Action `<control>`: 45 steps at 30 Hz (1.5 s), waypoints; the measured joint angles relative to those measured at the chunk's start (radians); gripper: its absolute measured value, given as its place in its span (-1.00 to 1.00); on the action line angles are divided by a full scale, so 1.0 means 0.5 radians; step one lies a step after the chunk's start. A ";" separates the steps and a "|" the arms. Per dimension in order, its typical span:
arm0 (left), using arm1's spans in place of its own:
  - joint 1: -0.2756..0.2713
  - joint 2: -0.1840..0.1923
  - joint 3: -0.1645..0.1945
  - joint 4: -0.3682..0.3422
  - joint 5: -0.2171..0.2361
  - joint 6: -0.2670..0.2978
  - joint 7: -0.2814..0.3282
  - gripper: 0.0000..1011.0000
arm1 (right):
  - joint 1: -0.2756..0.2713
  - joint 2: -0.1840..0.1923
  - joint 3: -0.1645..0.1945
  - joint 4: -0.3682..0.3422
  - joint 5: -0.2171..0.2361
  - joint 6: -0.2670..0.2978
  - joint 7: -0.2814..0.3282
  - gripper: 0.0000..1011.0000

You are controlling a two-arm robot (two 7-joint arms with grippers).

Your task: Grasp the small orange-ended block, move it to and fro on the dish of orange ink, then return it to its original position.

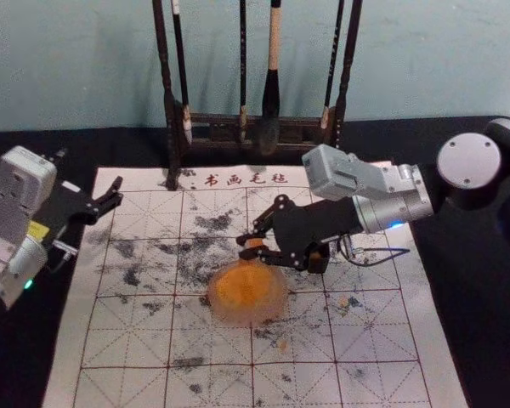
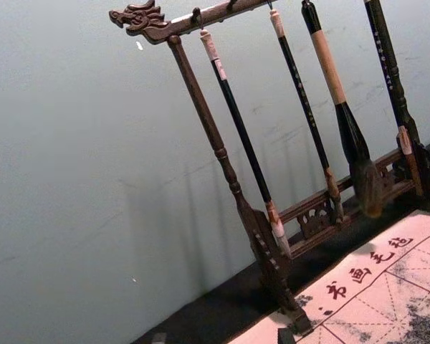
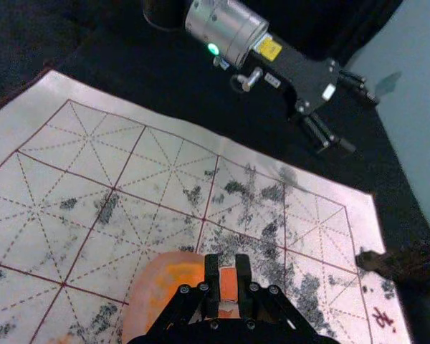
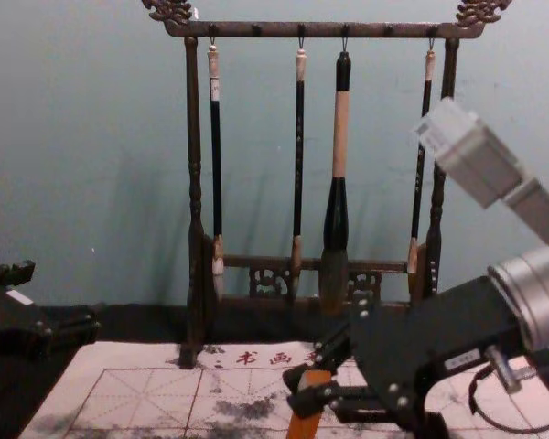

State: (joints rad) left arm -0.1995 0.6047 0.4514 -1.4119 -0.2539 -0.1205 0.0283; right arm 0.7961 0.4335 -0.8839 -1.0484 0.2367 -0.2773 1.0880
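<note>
Gripping the orange block (image 1: 255,245) between its closed-in fingertips, the right gripper (image 1: 243,246) reaches in from the right over the middle of the mat (image 1: 127,340). The block is at the far side of the dish (image 1: 231,316) of orange ink (image 1: 245,287); whether its lower end touches the ink, I cannot tell. In the chest view the block leans a little, its lower end cut off by the view's bottom edge. The left gripper (image 1: 89,172) is parked off to the left, near the mat's far left corner, its two fingers spread wide with nothing between them. A dark object (image 1: 320,260) sits on the mat beside the right gripper, partly hidden by it. Behind the mat stands a dark wooden rack (image 4: 256,30) with four brushes hanging from it, one of them a much thicker brush (image 4: 339,137) than the rest.
</note>
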 joint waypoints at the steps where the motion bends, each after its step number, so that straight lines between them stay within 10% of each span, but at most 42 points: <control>1: 0.000 0.000 0.000 0.000 0.000 0.000 0.000 0.98 | -0.007 0.012 0.003 -0.023 0.004 0.005 -0.004 -0.74; 28: 0.000 0.000 0.000 0.000 0.000 0.000 0.000 0.98 | -0.335 0.554 0.268 -0.651 0.243 0.256 -0.176 -0.74; 45: 0.000 0.000 0.000 0.000 0.000 0.000 0.000 0.98 | -0.295 0.526 0.278 -0.449 0.145 0.281 -0.180 -0.74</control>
State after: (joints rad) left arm -0.1995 0.6047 0.4514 -1.4119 -0.2539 -0.1205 0.0283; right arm 0.6484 0.6964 -0.7449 -1.2729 0.3092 -0.1370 0.9981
